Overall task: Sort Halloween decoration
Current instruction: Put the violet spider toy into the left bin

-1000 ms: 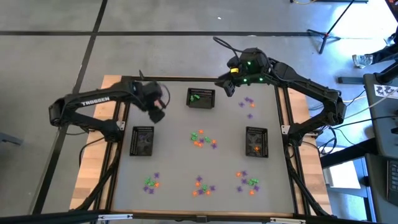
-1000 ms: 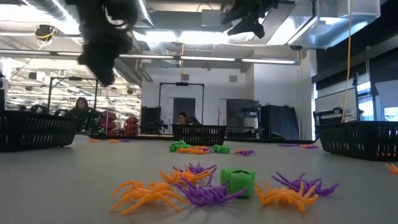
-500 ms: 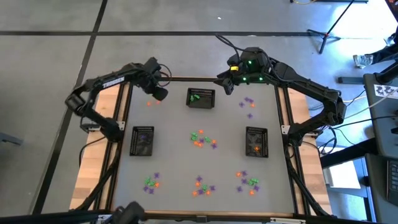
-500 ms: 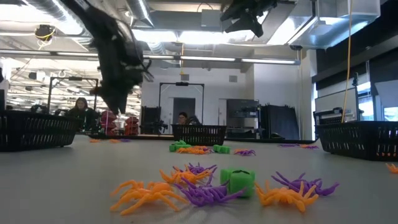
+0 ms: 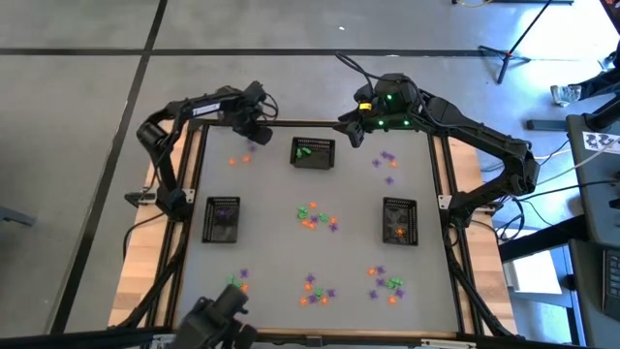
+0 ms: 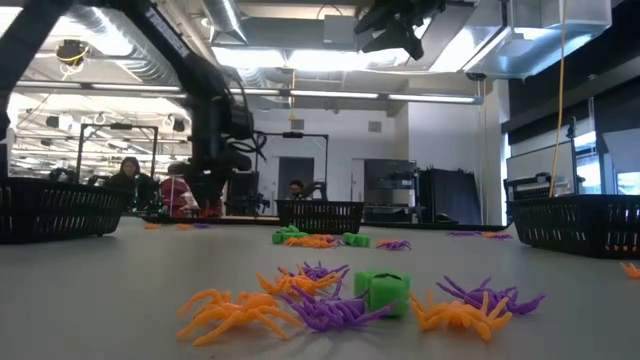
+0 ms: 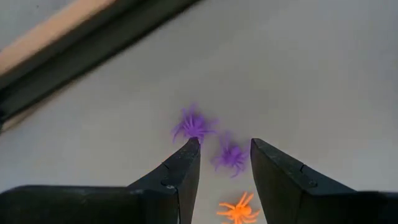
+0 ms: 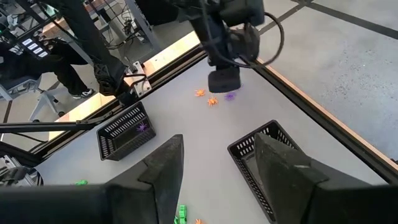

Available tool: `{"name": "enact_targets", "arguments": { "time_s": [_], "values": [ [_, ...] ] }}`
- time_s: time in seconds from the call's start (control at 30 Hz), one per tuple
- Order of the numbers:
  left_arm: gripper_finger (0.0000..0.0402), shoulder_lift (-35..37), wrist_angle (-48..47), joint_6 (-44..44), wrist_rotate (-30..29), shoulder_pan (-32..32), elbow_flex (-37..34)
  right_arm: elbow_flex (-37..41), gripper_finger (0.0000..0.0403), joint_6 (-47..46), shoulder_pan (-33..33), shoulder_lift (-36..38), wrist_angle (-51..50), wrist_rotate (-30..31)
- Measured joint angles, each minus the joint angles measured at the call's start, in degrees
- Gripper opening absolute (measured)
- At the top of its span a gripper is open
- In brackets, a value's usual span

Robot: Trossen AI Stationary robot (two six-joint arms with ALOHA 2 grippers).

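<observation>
Left gripper [image 7: 224, 152], fingers spread, low over purple spiders [image 7: 231, 155] near far-left corner of bench [image 5: 262, 218]. Right gripper [image 8: 217, 155] spread, high above far edge. More trinkets [image 5: 315, 215] scattered mid-bench and along near edge.

We see even, bright overhead light with soft shadows on the table [image 5: 271, 242]. In the low view ceiling lamps [image 6: 330, 58] glare, and the nearest spiders [image 6: 330, 305] look slightly soft.

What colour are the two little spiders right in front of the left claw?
Purple spiders; the left wrist view shows them best.
</observation>
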State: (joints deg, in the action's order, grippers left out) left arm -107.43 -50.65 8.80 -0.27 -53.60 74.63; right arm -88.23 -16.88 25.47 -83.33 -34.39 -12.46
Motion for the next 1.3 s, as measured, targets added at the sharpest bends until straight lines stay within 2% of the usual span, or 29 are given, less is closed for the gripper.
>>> {"name": "enact_targets", "arguments": {
  "time_s": [0.5,0.8,1.03,1.3],
  "values": [
    [0.0133,-2.6,-4.7,-0.4,-0.1,2.1,0.5,0.0,0.0193,-0.9,0.0,0.0,0.0,0.0],
    [0.0132,-3.3,-1.7,0.9,-0.7,3.1,0.5,0.0,0.0193,-0.7,0.0,0.0,0.0,0.1],
    [0.0133,-7.3,-3.4,1.6,1.5,3.1,0.8,0.0,0.0193,-0.8,0.0,0.0,-0.2,-0.1],
    [0.0121,-7.7,-5.0,1.3,1.2,4.4,0.7,0.0,0.0193,-0.8,0.0,0.0,-0.2,-0.6]
  ]
}}
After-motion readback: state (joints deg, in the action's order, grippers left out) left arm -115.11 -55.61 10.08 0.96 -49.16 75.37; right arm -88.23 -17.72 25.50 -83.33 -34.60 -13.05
